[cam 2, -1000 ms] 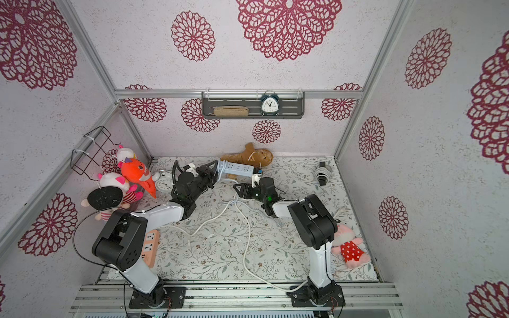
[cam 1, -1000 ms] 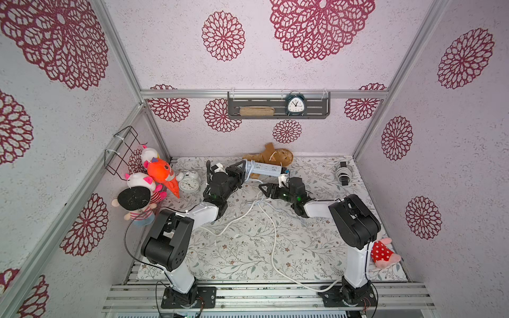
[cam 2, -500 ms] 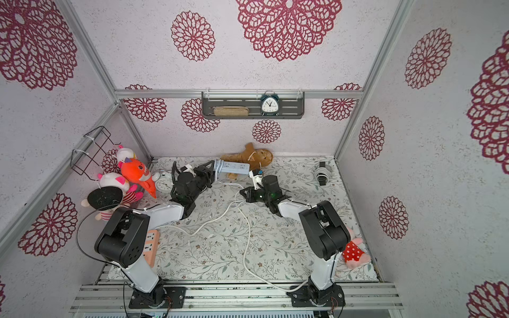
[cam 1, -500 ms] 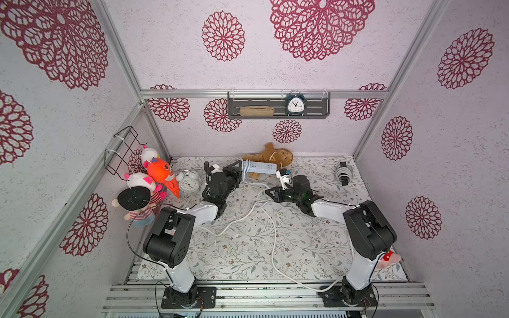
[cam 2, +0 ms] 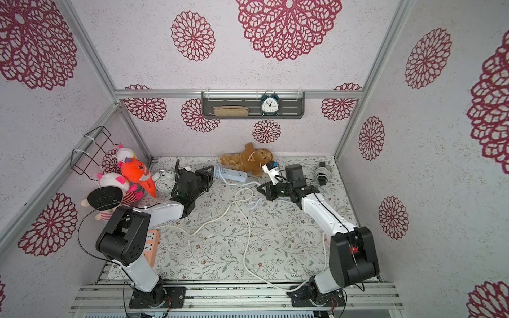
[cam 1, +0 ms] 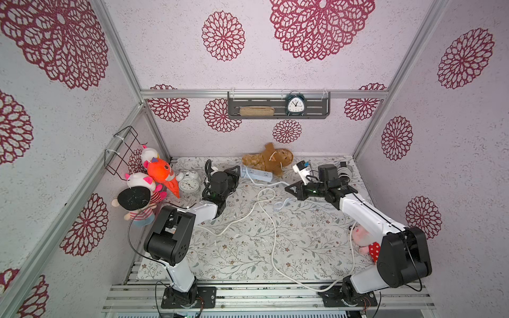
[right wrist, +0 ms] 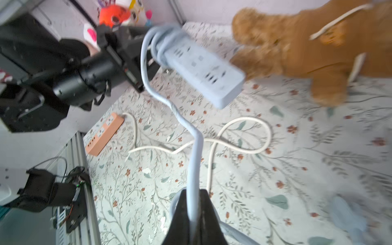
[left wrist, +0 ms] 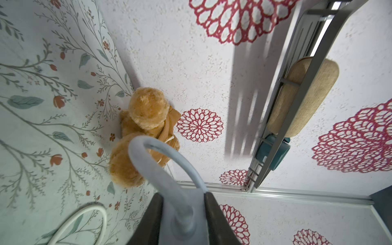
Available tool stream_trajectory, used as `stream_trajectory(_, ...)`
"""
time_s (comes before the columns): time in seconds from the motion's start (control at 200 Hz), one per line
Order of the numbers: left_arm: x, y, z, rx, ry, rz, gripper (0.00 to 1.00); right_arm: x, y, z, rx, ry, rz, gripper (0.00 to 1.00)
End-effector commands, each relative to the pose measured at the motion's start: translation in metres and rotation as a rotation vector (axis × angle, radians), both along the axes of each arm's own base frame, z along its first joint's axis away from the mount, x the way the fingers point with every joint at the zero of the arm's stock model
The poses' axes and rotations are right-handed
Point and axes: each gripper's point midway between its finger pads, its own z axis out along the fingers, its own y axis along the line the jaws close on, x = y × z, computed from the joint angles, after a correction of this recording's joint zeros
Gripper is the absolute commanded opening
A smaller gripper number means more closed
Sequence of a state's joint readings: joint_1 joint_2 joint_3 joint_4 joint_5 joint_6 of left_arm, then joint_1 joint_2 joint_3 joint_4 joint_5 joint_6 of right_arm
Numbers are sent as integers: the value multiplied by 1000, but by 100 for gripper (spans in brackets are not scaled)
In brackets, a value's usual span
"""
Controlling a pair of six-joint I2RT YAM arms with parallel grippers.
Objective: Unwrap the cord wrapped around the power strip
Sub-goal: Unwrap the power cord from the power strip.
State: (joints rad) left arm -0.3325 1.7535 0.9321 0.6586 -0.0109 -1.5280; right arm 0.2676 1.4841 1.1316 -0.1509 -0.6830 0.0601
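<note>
The pale blue power strip is held off the mat near the back wall. My left gripper is shut on its cord end. There, loops of the pale blue cord still wrap the strip. The cord then runs loose from the strip to my right gripper, which is shut on it, to the right of the strip.
A brown teddy lies just behind the strip. An orange power strip with a long white cord sprawls across the mat. An alarm clock and plush toys stand at the left. A small plush lies at the right.
My right gripper has shut on the blue cord and moved right, away from the strip, drawing the cord out. The left gripper has kept its hold on the strip.
</note>
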Motion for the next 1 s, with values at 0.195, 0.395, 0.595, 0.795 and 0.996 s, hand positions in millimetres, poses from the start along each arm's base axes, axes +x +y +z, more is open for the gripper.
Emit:
stream_trajectory(0.195,-18,-12,63,-120,-183,-187,0,84,-60,13,-106,-86,-246,0)
stream_trajectory(0.395,-17,-19,106,-281,-313,-247,0,95,-65,-57,-116,56,-262,0)
stream_trajectory(0.595,-1,-15,136,-462,-412,-249,0,83,-73,-107,-188,147,-260,0)
stream_trajectory(0.795,21,46,102,-162,-340,103,0,57,-84,-118,-214,173,-278,0)
stream_trajectory(0.996,23,91,75,164,-224,288,0,32,-87,-106,-188,176,-226,0)
